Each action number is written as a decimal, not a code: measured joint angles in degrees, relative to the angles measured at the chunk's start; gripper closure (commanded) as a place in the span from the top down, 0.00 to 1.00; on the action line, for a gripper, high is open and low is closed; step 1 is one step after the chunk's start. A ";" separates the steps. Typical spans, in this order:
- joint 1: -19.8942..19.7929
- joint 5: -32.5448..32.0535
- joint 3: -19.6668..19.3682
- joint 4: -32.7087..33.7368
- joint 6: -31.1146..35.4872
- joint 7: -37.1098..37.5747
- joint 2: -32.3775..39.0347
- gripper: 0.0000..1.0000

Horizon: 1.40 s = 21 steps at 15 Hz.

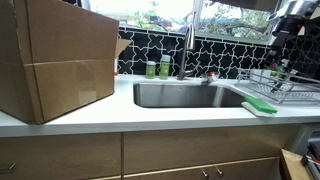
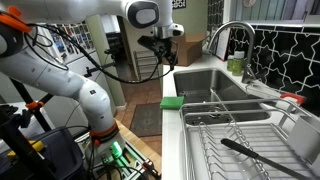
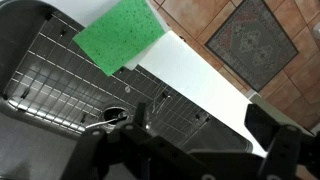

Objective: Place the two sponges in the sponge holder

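One bright green sponge (image 3: pixel 120 35) lies flat on the white counter's front edge, partly overhanging the sink. It shows in both exterior views (image 1: pixel 260 105) (image 2: pixel 173 101). My gripper (image 2: pixel 165 58) hangs in the air above and apart from this sponge. In the wrist view its fingers (image 3: pixel 190 140) are spread wide with nothing between them. The second sponge is out of view. I cannot make out a sponge holder in any view.
The steel sink (image 1: pixel 185 95) has a wire grid on its bottom (image 3: pixel 60 80). A faucet (image 1: pixel 187 45) and two small green bottles (image 1: pixel 157 68) stand behind it. A wire dish rack (image 2: pixel 235 135) sits beside the sink. A big cardboard box (image 1: pixel 55 55) fills one end of the counter.
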 measured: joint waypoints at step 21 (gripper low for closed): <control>-1.87 -6.03 1.11 4.04 -7.49 -6.23 0.29 1.00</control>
